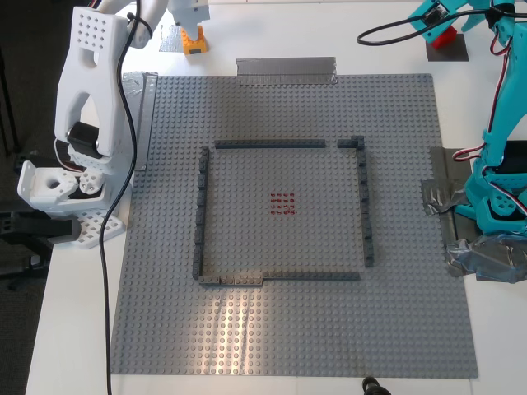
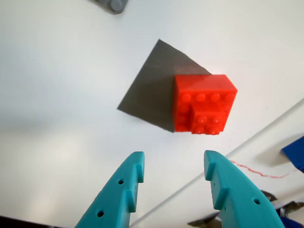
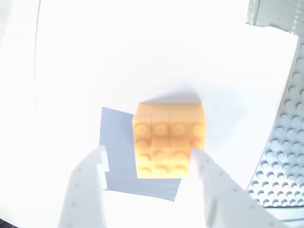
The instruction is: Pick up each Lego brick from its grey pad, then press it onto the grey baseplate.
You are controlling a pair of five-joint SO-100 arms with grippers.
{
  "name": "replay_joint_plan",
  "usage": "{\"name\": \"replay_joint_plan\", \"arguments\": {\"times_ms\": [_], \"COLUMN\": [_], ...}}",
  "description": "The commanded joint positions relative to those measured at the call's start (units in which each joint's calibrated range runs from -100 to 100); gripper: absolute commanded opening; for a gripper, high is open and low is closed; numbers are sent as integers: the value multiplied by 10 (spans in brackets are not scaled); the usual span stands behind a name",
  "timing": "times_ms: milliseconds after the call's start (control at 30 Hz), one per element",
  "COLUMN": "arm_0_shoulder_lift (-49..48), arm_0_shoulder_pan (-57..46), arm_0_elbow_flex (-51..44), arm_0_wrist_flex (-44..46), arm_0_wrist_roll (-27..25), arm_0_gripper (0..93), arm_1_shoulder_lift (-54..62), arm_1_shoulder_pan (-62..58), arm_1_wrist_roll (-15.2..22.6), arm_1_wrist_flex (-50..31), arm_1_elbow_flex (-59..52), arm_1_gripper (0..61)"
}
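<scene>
My first gripper (image 2: 173, 173), jaws released, hovers above the red studded plastic brick (image 2: 203, 104); my second gripper (image 3: 149, 164), also released, straddles the orange-yellow studded brick (image 3: 168, 140).

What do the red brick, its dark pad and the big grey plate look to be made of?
Red brick: glossy moulded plastic, going by its crisp studs and the shine on them. Dark pad: thin matte sheet, perhaps tape or card; it lies flat, with sharp corners. Grey baseplate: studded plastic with a slight sheen; glare streaks show near its lower edge in the exterior view.
</scene>
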State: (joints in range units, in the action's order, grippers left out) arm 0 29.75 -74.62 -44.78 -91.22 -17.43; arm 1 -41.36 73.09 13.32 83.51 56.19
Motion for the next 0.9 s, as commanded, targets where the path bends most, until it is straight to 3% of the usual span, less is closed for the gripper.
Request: {"name": "replay_joint_plan", "arguments": {"times_ms": [0, 200, 567, 867], "arm_0_shoulder_lift": [5, 15, 19, 45], "arm_0_shoulder_pan": [-10, -4, -1, 1], "arm_0_elbow_flex": [-23, -24, -5, -5], "arm_0_wrist_flex": [41, 89, 107, 108], "arm_0_wrist_roll": [-4, -4, -13, -13], "arm_0_gripper": [150, 150, 147, 145], "arm_1_shoulder_lift": [24, 22, 24, 93], "arm_1_shoulder_pan": [6, 9, 8, -6], "arm_1_wrist_roll": [-2, -1, -1, -8], "arm_1_wrist_flex": [-1, 9, 32, 84], "arm_1_elbow_flex": [5, 4, 32, 76], "arm_1_gripper": [199, 91, 2, 2]}}
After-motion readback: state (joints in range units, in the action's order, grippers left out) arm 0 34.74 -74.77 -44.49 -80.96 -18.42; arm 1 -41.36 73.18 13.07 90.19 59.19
